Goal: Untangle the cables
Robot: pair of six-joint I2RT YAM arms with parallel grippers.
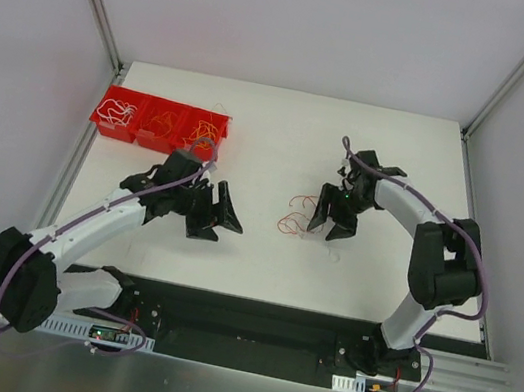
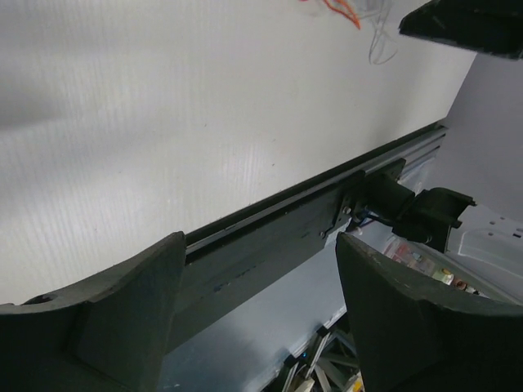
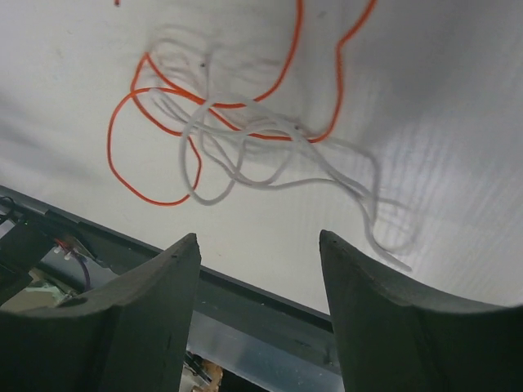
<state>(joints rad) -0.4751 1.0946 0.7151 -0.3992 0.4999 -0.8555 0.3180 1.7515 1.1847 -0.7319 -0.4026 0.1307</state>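
A tangle of thin cables lies on the white table: a red-orange wire (image 3: 147,110) looped through a white wire (image 3: 245,175). In the top view the red loops (image 1: 290,223) lie just left of my right gripper (image 1: 333,227). That gripper (image 3: 258,237) is open and empty, hovering just above the table with the tangle just beyond its fingertips. My left gripper (image 1: 215,213) is open and empty, well to the left of the tangle. In the left wrist view it (image 2: 261,238) points at the table's near edge, and the wires (image 2: 347,11) show far off at the top.
A red bin (image 1: 111,132) with three compartments stands at the back left; it holds white, orange and yellow wires. The black base plate (image 1: 250,321) runs along the near edge. Grey walls enclose the table on both sides.
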